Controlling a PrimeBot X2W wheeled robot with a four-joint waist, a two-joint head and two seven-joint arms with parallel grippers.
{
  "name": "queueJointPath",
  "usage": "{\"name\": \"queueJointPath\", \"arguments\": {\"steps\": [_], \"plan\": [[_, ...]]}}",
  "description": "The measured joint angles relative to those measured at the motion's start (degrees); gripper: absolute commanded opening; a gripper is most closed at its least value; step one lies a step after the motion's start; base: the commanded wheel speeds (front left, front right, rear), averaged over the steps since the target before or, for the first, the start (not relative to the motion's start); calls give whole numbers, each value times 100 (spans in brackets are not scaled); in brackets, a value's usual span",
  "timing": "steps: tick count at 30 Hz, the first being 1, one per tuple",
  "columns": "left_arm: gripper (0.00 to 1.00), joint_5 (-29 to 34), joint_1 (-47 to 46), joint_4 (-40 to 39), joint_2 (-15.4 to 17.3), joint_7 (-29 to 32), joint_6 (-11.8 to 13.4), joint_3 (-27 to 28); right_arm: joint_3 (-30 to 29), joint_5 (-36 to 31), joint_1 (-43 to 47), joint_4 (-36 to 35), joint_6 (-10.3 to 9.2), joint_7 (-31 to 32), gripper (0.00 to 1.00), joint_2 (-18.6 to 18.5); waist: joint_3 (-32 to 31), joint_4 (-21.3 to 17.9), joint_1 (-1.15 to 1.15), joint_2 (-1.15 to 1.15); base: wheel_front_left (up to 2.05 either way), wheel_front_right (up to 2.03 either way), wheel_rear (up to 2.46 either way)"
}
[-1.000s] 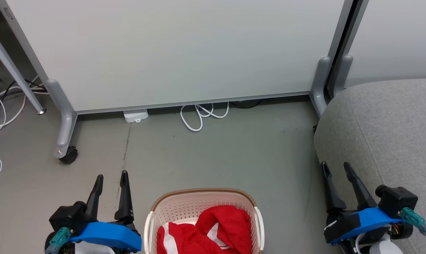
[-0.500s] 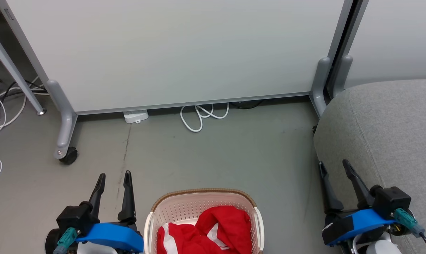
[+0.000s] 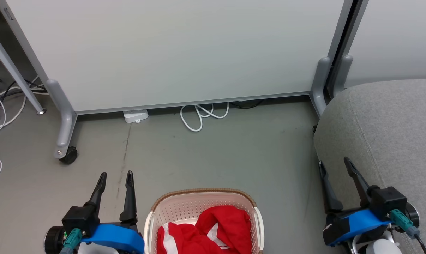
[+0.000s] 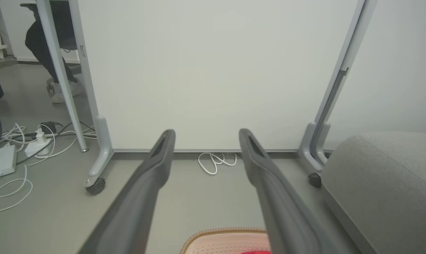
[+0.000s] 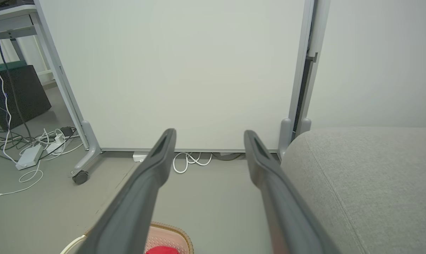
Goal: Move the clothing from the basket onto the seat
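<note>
1. Basket [image 3: 188, 208] sat on the floor [image 3: 234, 158] at the bottom middle of the head view: cream plastic, walls full of little round holes, brown woven-look rim [image 3: 202, 191], smooth white handles [image 3: 259, 220] on the sides
2. Clothing [image 3: 218, 225] was inside the basket, a soft crumpled bright red heap with white stripes peeking out on its left
3. Seat [image 3: 385, 120] was off to the right, apart from the basket: light grey woven upholstery, chunky rounded corner, one stitched seam [image 5: 340, 201] curving down it
4. Left gripper [image 3: 116, 173] hung just left of the basket, its two long dark tapered fingers [image 3: 129, 197] spread wide with nothing in between, so released
5. Right gripper [image 3: 333, 161] was over by the seat's front edge, fingers [image 3: 355, 179] splayed the same way and empty too; couldn't tell if it actually touched the fabric
6. Behind all that stood a big smooth pale panel [image 3: 181, 53] in a grey metal frame [image 3: 63, 116] on a black caster [image 3: 69, 155], with a white cable [image 3: 198, 120] looped on the matte grey floor under its lower edge
</note>
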Motion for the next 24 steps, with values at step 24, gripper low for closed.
{"name": "queueJointPath", "arguments": {"steps": [24], "plan": [[100, 277, 0, 14, -10, -77, -13, -101, 80, -289, -44, -11, 0, -77, 100, -2, 152, -6, 0, 0, 0, 0, 0]]}}
